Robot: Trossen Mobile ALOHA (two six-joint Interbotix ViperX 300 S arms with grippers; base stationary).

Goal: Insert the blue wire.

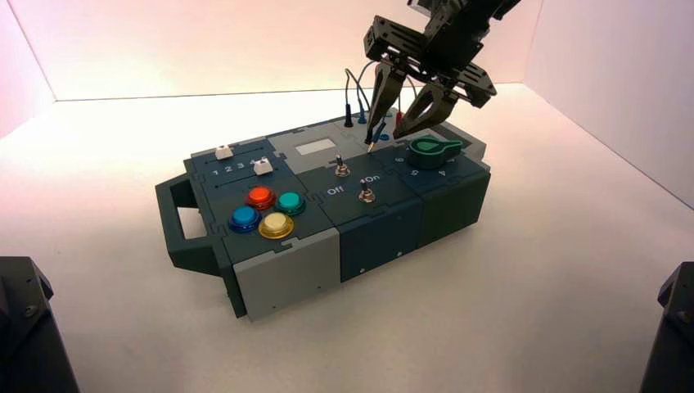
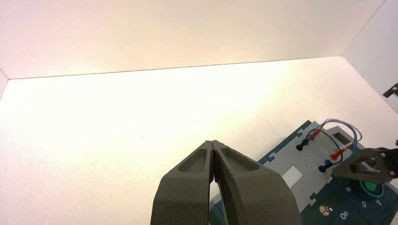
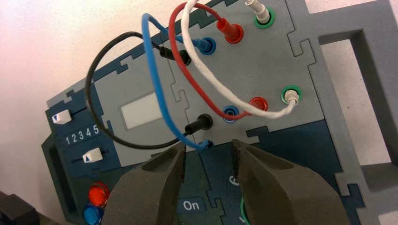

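Note:
The blue wire loops up from a far blue socket on the grey panel of the box. Its loose plug hangs just short of the empty near blue socket. My right gripper hovers over the box's far right part, open, with that loose plug between its fingertips and close to one finger; no grip shows. In the high view the plug lies along the gripper's left finger. My left gripper is shut on nothing, off to the box's left.
Black, red and white leads arch over the same panel, plugged in at both ends. The green knob sits just right of the gripper, two toggle switches in front, buttons and sliders at the left.

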